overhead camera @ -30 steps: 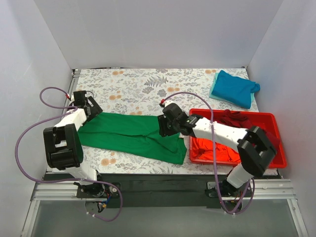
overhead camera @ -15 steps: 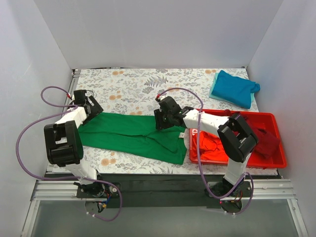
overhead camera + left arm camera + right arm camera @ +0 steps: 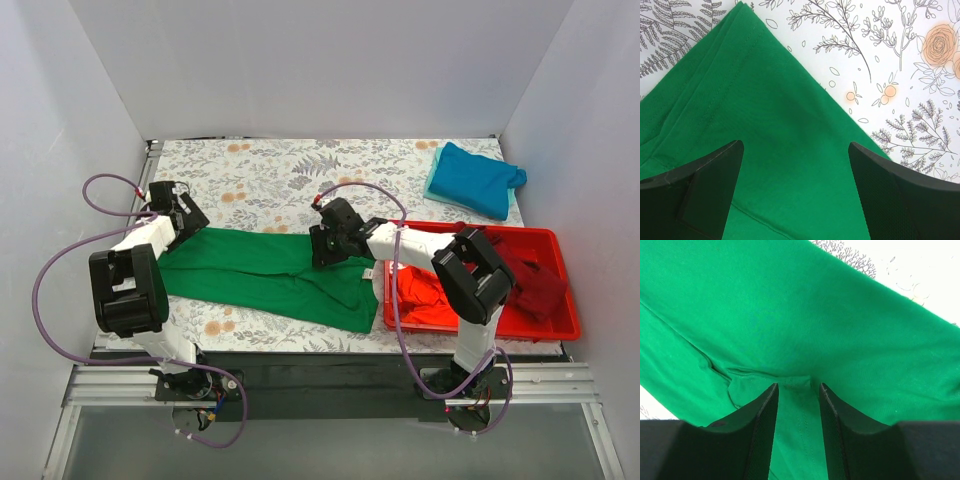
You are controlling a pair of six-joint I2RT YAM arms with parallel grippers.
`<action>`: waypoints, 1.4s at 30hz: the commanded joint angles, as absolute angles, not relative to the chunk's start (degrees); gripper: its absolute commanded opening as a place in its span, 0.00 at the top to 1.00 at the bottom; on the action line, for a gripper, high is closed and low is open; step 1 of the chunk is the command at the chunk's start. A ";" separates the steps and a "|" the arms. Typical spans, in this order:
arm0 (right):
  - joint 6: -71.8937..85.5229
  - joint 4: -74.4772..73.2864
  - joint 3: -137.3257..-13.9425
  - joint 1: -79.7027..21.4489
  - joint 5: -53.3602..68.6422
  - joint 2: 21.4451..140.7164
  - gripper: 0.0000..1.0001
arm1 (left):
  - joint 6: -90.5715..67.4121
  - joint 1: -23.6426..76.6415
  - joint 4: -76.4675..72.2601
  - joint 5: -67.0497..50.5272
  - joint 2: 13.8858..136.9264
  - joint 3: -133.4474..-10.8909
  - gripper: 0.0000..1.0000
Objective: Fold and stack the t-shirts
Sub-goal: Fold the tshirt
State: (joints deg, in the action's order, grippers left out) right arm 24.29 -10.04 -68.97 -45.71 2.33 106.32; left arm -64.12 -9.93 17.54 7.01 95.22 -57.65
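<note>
Two shirts lie in the red tray (image 3: 540,233) at the near right of the surface (image 3: 270,180): an orange-red shirt (image 3: 420,295) crumpled in the tray's left part and a maroon shirt (image 3: 535,280) bunched toward its right, one end draped up to the far rim. Beyond the tray, in the far right corner, a teal shirt (image 3: 480,178) sits folded into a compact bundle. The green shirt (image 3: 265,272) lies outside the tray, stretched as a long band across the near half of the surface from the left side almost to the tray's left wall. It lies mostly flat, with a soft crease along its length and a stitched hem at its far left corner. The left end effector (image 3: 190,215) hangs over that corner with its fingers wide apart, and the wrist view shows green cloth spread between them, not gripped. The right end effector (image 3: 322,250) is down on the right part of the green shirt, just left of the tray. Its fingers stand a narrow gap apart, a small pucker of cloth at their tips and a strip of green visible between them.
</note>
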 commanded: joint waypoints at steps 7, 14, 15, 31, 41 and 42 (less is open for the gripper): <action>26.63 -7.12 -67.33 -45.61 6.41 106.44 0.76 | -63.63 -9.76 17.31 7.47 94.83 -59.68 0.15; 27.95 -7.12 -65.22 -46.58 7.12 103.19 0.99 | -63.63 -9.76 17.40 7.47 94.66 -59.85 0.15; 28.47 -7.12 -64.95 -46.93 7.12 102.40 0.99 | -63.63 -9.76 17.40 7.38 94.66 -59.77 0.15; 35.41 -10.80 -65.30 -55.72 0.27 101.95 0.99 | -63.63 -9.76 17.40 7.21 94.92 -59.77 0.15; 41.13 -16.34 -67.85 -62.05 -9.83 102.48 0.99 | -63.72 -9.76 17.49 6.24 95.10 -59.77 0.15; 41.57 -17.13 -68.29 -63.01 -10.28 102.74 0.99 | -63.81 -9.76 17.49 6.07 95.10 -59.77 0.15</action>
State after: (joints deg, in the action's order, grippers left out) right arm 38.63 -14.22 -65.36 -60.99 -6.09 102.32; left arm -64.10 -9.93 17.54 6.79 95.22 -57.93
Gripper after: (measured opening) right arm 0.021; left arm 0.853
